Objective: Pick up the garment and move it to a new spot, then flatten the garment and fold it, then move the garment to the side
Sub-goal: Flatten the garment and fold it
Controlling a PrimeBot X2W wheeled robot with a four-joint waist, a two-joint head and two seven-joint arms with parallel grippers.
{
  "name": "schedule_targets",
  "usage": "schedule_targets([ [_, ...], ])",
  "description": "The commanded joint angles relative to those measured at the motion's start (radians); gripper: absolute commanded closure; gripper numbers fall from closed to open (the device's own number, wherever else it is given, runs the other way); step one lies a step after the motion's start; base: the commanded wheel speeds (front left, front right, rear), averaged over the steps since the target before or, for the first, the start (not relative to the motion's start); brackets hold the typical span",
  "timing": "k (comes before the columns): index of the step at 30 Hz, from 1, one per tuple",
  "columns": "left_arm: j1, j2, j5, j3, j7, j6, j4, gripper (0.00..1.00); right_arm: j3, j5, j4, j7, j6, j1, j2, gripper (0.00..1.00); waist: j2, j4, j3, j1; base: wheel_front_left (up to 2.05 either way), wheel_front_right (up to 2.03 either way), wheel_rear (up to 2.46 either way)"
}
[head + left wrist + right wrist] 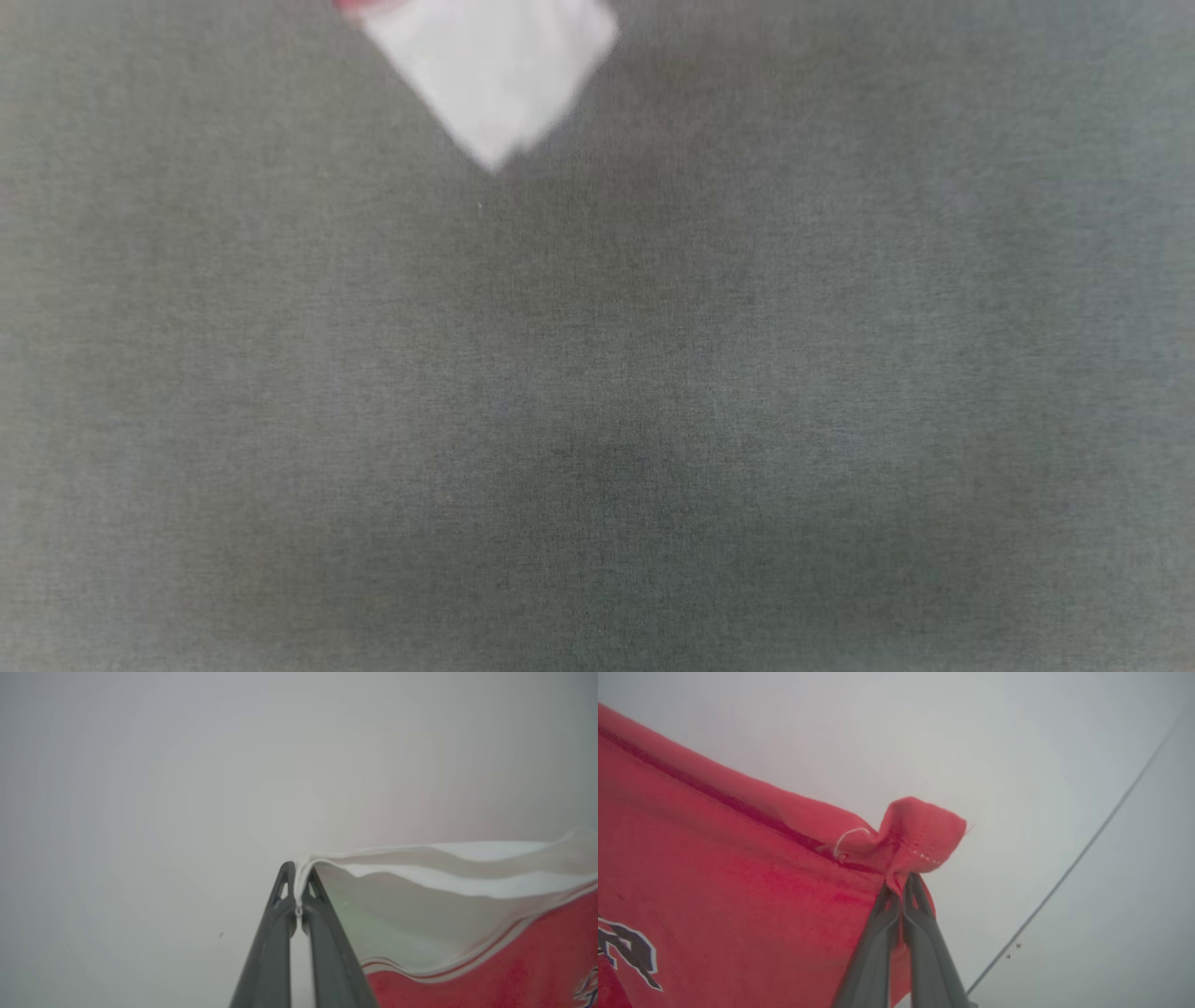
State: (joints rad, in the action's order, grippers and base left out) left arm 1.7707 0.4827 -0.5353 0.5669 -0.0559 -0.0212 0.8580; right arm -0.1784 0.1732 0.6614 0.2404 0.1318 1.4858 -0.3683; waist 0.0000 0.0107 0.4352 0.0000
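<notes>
The left gripper (pixel 299 873) is closed tight, and the white edge of a sleeve (pixel 420 905) of the garment (pixel 490 966) is pinched between its two dark fingertips. From the tips the cloth is drawn away to the right of the fingers: white first, then the striped trim (pixel 444 970), then red, with a scrap of dark print (pixel 586 984) cut off at the frame's edge. The right gripper (pixel 902 884) is likewise fully closed. A red hemmed corner (pixel 924 835) is clamped at its fingertips and bunched just beyond them. The red body is spread to the left of these fingers, where part of the white-edged lettering (pixel 630 952) is seen. In the head view a blurred white corner (pixel 495 65) is seen at the top edge, over a grey surface (pixel 597 420); whether cloth and surface touch cannot be told.
</notes>
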Motion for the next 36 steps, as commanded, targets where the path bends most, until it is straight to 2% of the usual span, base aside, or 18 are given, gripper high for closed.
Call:
schedule_targets([
  [1, 0.022, 0.001, 0.013, -0.007, -0.015, 0.008, 0.009, 1.0, 0.0, -0.014, 0.008, -0.023, -0.002, 0.009, 0.008, 1.0, 0.0, -0.002, 0.032, 0.0, 0.0, 0.0, 0.0],
  [5, 0.071, -0.025, 0.023, -0.013, -0.157, -0.006, 0.068, 1.0, 0.023, -0.096, 0.099, -0.142, -0.002, 0.063, 0.042, 1.0, 0.0, 0.005, 0.064, 0.0, 0.0, 0.0, 0.0],
  [8, 0.044, -0.043, 0.026, 0.005, -0.185, -0.045, 0.109, 1.0, 0.011, -0.118, 0.164, -0.161, -0.002, 0.06, 0.066, 1.0, 0.0, 0.015, 0.07, 0.0, 0.0, 0.0, 0.0],
  [13, -0.057, -0.076, -0.01, 0.051, -0.115, -0.097, 0.197, 1.0, -0.055, -0.082, 0.249, -0.129, -0.002, -0.016, 0.078, 1.0, 0.0, 0.043, 0.051, 0.0, 0.0, 0.0, 0.0],
  [18, -0.21, -0.092, -0.099, 0.122, 0.017, -0.108, 0.174, 1.0, -0.092, 0.008, 0.272, -0.094, -0.002, -0.118, 0.062, 1.0, 0.0, 0.076, 0.02, 0.0, 0.0, 0.0, 0.0],
  [24, -0.416, -0.013, -0.247, 0.201, 0.188, -0.108, 0.016, 1.0, -0.115, 0.122, 0.22, -0.044, -0.002, -0.27, 0.027, 1.0, 0.0, 0.104, -0.026, 0.0, 0.0, 0.0, 0.0],
  [30, -0.636, 0.075, -0.359, 0.212, 0.304, -0.098, -0.147, 1.0, -0.127, 0.232, 0.079, 0.017, -0.002, -0.488, -0.019, 1.0, 0.0, 0.117, -0.074, 0.0, 0.0, 0.0, 0.0],
  [33, -0.759, 0.116, -0.403, 0.211, 0.356, -0.057, -0.258, 1.0, -0.128, 0.267, -0.025, 0.057, -0.002, -0.622, -0.049, 1.0, 0.0, 0.118, -0.094, 0.0, 0.0, 0.0, 0.0],
  [36, -0.891, 0.175, -0.442, 0.214, 0.4, 0.007, -0.391, 1.0, -0.108, 0.288, -0.146, 0.104, -0.002, -0.759, -0.074, 1.0, 0.0, 0.112, -0.11, 0.0, 0.0, 0.0, 0.0],
])
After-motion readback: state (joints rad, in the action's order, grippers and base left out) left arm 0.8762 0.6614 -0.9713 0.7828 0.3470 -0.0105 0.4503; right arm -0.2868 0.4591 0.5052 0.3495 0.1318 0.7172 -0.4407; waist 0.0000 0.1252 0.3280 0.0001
